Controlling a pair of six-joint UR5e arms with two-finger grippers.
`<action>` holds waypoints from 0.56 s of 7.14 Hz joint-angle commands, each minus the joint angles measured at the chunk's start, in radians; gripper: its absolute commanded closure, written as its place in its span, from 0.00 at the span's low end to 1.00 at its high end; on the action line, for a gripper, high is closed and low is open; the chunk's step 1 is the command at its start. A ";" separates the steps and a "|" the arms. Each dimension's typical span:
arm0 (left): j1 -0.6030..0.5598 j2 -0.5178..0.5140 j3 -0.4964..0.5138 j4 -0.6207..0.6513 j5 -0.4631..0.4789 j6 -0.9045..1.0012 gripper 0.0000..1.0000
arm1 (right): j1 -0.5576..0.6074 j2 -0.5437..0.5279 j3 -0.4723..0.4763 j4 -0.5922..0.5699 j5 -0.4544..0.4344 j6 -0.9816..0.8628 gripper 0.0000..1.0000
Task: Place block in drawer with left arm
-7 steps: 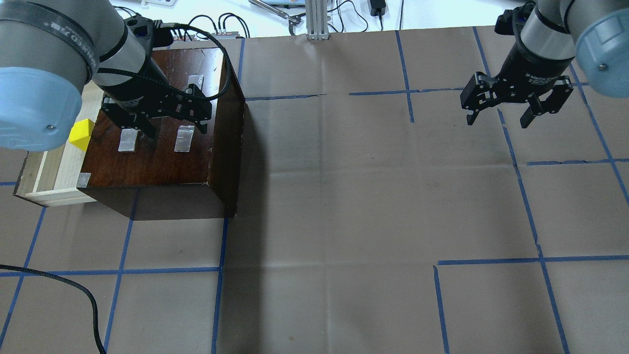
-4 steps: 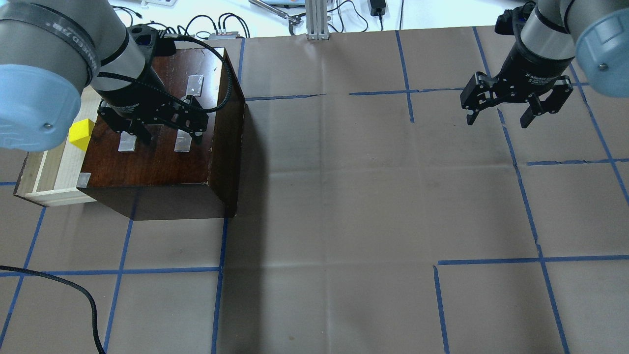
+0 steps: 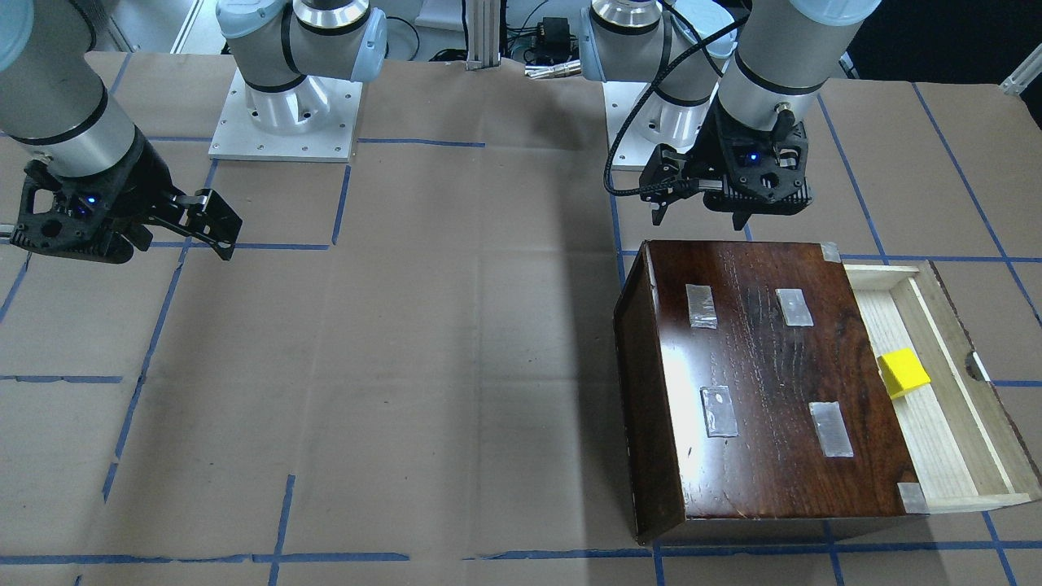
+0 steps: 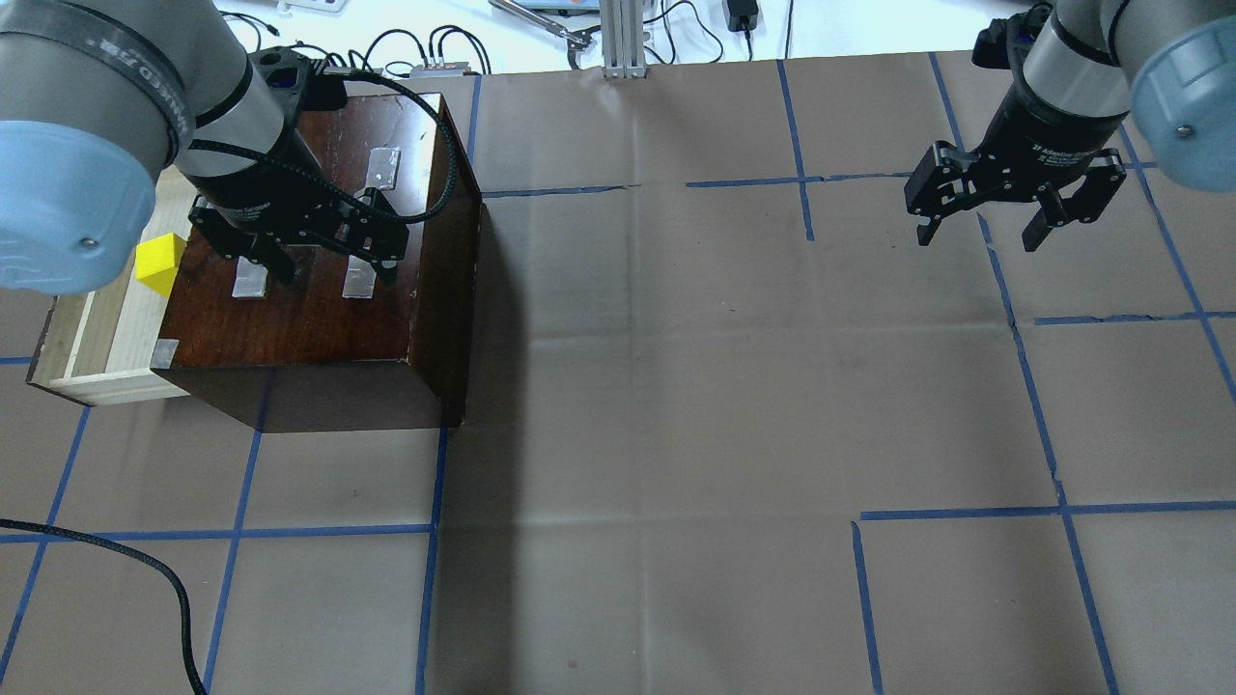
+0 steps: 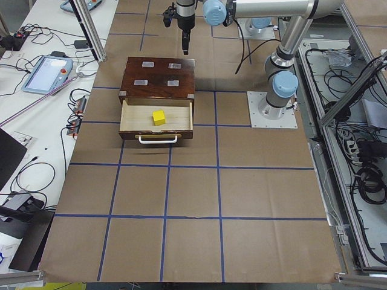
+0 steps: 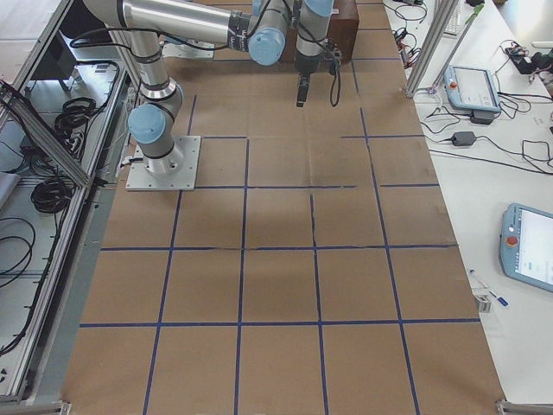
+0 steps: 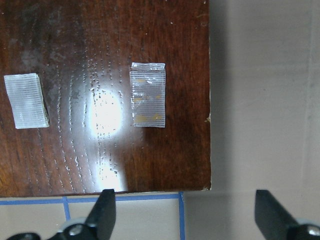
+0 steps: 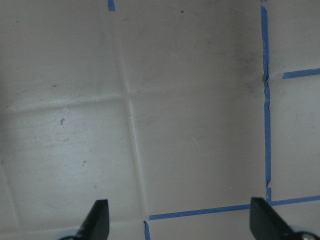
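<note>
- Two arms work over a brown-paper tabletop gridded with blue tape lines; the left arm reaches over the box, and the right arm is far off on the other side.
- One small yellow block lies on the pale wooden floor of the drawer, about midway along its length, with no finger touching it.
- Pulled well out, the drawer juts from the dark glossy box on the robot's left side; its dark front has a notch in the top edge.
- Wide apart and empty, the fingers of the left hand grip nothing; its wrist view shows both fingertips spread to the edges of the frame.
- Raised clear of the wood, the left hand hangs over the box's top near the edge that faces the robot, well apart from the block and the drawer.
- Six pale tape patches sit on the box's top; the left wrist view looks straight down on two of them, with a glare spot between, and on one corner of the box.
- Looping off the left arm, a thick black cable arcs above the box's top.
- Equally wide and empty, the right hand hangs above bare paper and a blue line, well apart from the box.
</note>
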 commanded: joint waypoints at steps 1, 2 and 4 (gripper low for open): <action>0.000 -0.002 0.000 0.001 -0.003 0.000 0.02 | 0.000 0.000 0.000 0.000 0.000 0.000 0.00; 0.001 -0.002 0.000 0.001 -0.004 0.000 0.02 | 0.000 0.000 -0.002 0.000 0.000 0.000 0.00; 0.001 -0.002 0.000 0.003 -0.007 -0.001 0.02 | 0.000 0.000 0.000 0.000 0.000 0.000 0.00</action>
